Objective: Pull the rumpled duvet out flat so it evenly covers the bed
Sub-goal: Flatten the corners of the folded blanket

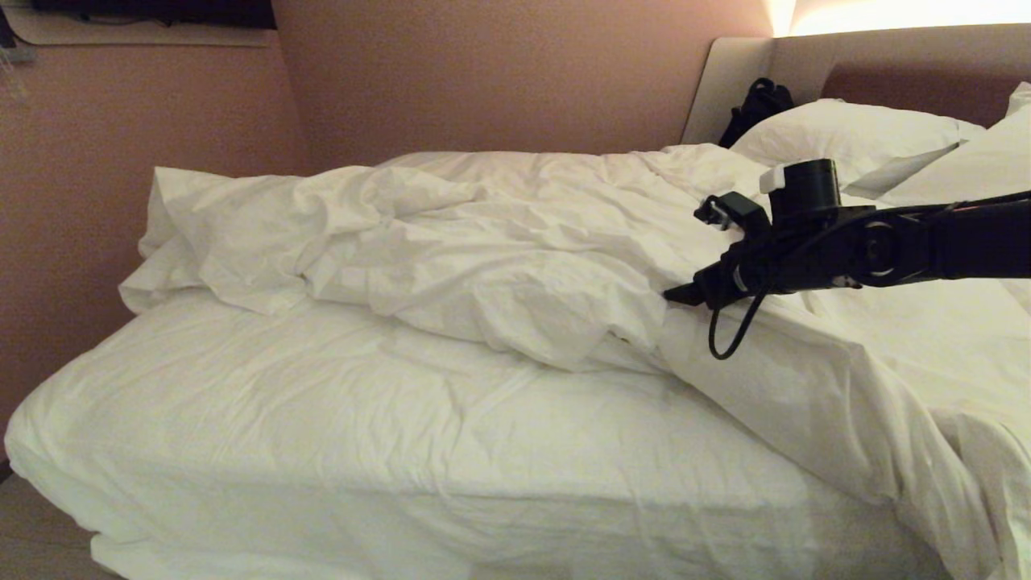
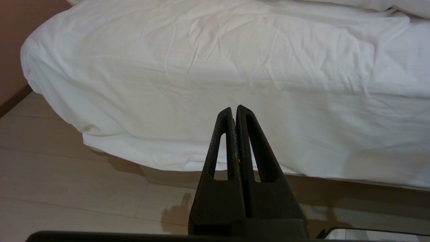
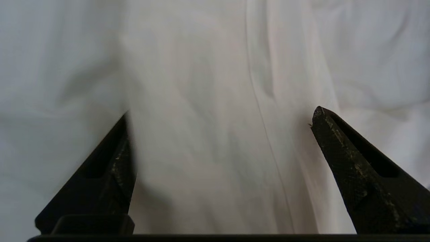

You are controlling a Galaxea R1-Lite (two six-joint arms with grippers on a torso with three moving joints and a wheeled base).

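Jaws wide apart on black right gripper, reaching in over puffy, wrinkled white duvet bunched across far half of wide white-sheeted bed, near plump white pillows. Left wrist view: left gripper pressed together, beside bed edge. Right wrist view: spread wide w/ cloth between, not pinched.

My bed carries the rumpled duvet bunched across it, two pillows at its headboard.
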